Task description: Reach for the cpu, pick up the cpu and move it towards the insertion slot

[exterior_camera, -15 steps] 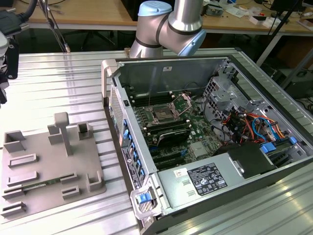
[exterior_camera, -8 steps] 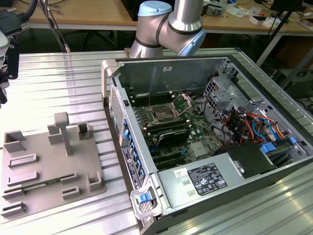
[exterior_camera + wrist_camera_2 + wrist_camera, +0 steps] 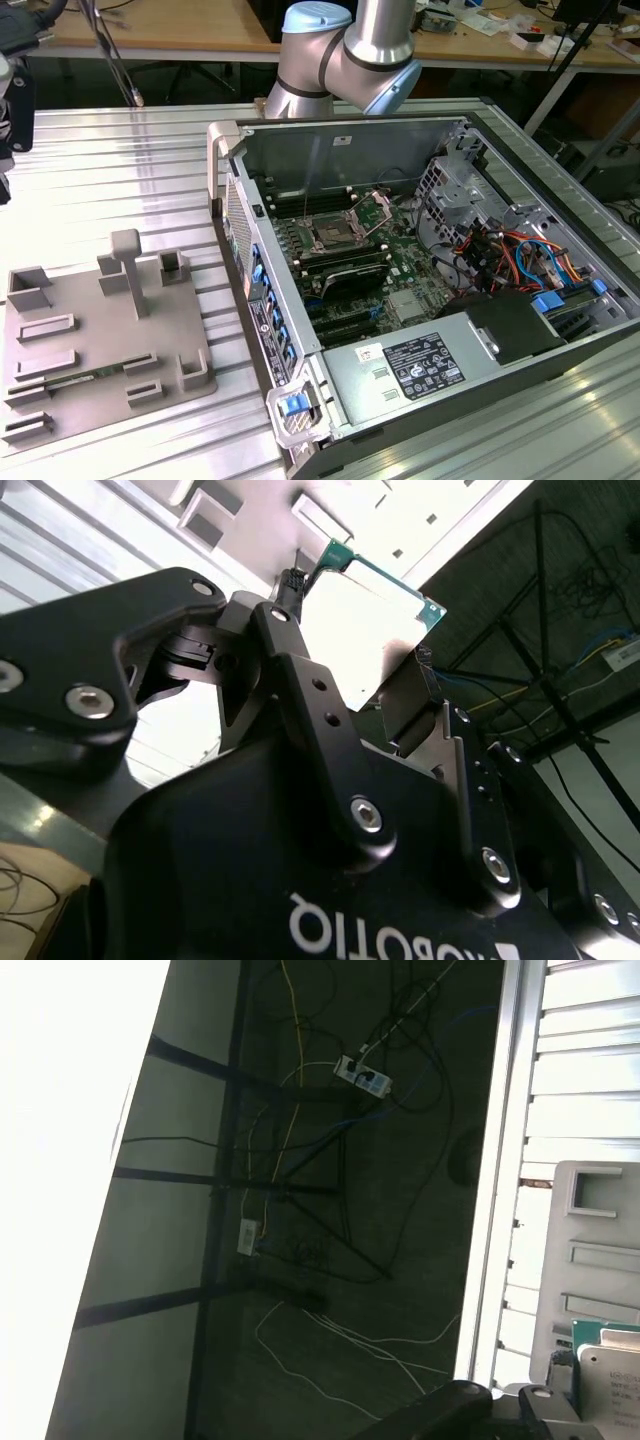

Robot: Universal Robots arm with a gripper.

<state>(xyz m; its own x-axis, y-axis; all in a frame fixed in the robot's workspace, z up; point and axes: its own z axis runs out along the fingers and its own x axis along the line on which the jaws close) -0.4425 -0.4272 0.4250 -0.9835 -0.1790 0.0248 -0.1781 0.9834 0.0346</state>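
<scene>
Black gripper (image 3: 370,640) fingers close on the cpu (image 3: 365,620), a pale square chip with a green rim, in the second wrist view. Farther off, the insertion slot (image 3: 330,237) waits inside the case; a thin edge grip could let it tilt or slip.

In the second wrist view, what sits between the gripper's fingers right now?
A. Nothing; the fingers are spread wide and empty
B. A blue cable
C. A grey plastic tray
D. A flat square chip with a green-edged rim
D. In the second wrist view, the gripper is closed on the cpu, a thin flat square with a bright top and a green rim at its corners.
</scene>
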